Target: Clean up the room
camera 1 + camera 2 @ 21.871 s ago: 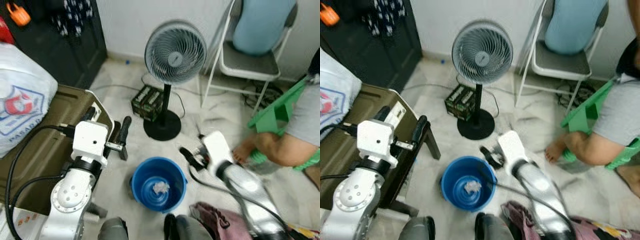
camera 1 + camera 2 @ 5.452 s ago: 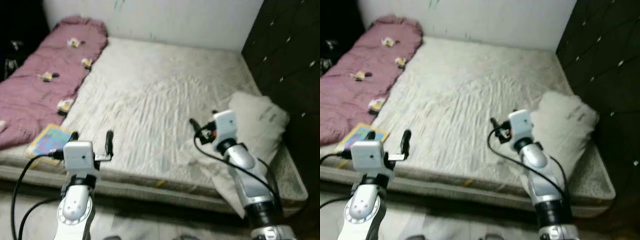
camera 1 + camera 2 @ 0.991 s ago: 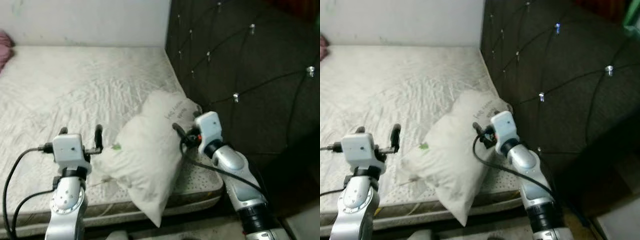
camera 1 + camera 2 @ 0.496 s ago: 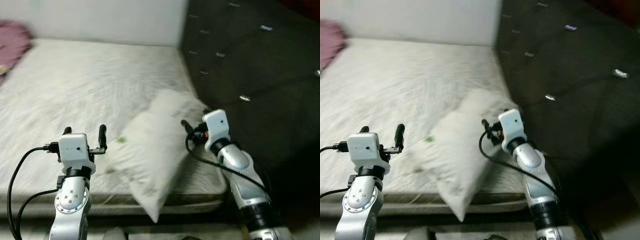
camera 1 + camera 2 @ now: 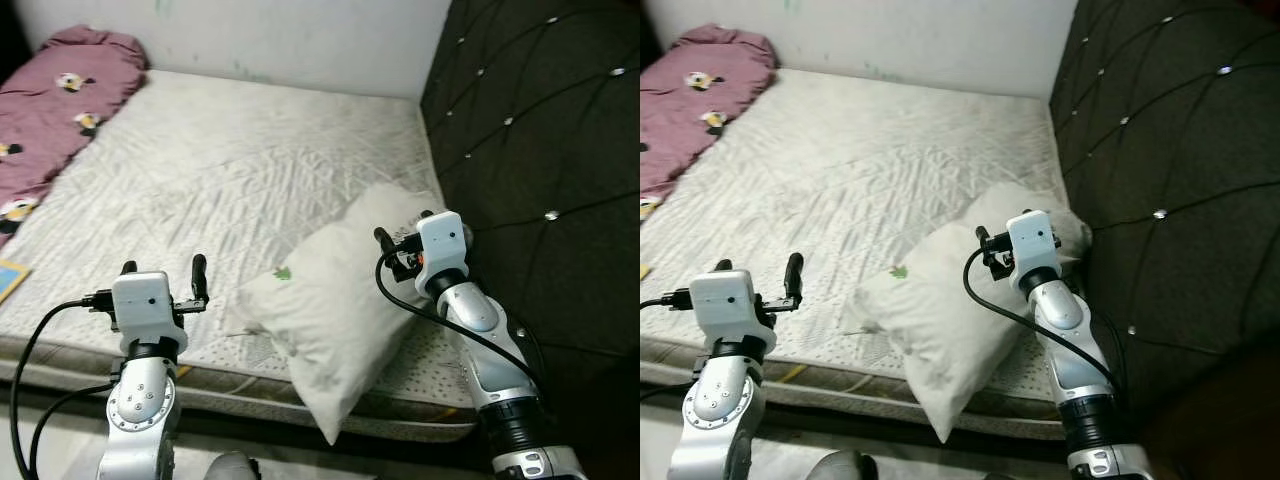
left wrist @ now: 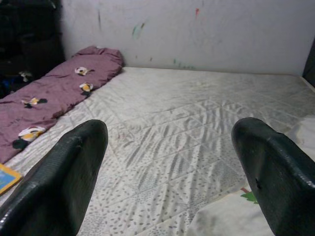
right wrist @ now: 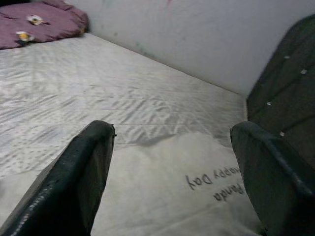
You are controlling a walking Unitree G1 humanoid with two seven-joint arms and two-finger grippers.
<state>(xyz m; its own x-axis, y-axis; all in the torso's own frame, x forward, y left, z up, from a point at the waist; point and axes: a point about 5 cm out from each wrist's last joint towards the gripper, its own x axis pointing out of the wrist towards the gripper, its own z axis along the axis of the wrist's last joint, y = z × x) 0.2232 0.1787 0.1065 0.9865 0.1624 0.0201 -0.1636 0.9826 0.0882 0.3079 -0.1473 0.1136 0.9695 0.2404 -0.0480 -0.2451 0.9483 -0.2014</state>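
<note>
Left eye view: a bed (image 5: 250,160) with a bare white quilted mattress fills most of the frame, pushed against a pale wall (image 5: 300,40) marked with small paint smears. A dark tufted headboard (image 5: 540,150) with shiny buttons runs along the robot's right. A white pillow (image 5: 330,300) lies at the near right corner of the mattress, one corner hanging over the bed's edge; a small green mark sits on its left part. A maroon blanket (image 5: 50,100) with small cartoon patches lies along the far left side. A corner of a blue and yellow book (image 5: 8,278) shows at the left edge. The left gripper (image 5: 162,270) hovers over the near mattress edge, fingers spread apart, holding nothing. The right gripper (image 5: 400,238) hangs just above the pillow's right part; I cannot tell whether it touches it.

Right eye view: same layout. A dark gap shows under the bed's near edge.

Left wrist view: both black fingers (image 6: 64,172) stand wide apart with the mattress between them. The pillow's corner with the green mark is near.

Right wrist view: fingers (image 7: 78,177) wide apart and empty, directly over the pillow. Grey print on the pillowcase reads "Happy Day" and "Panda".
</note>
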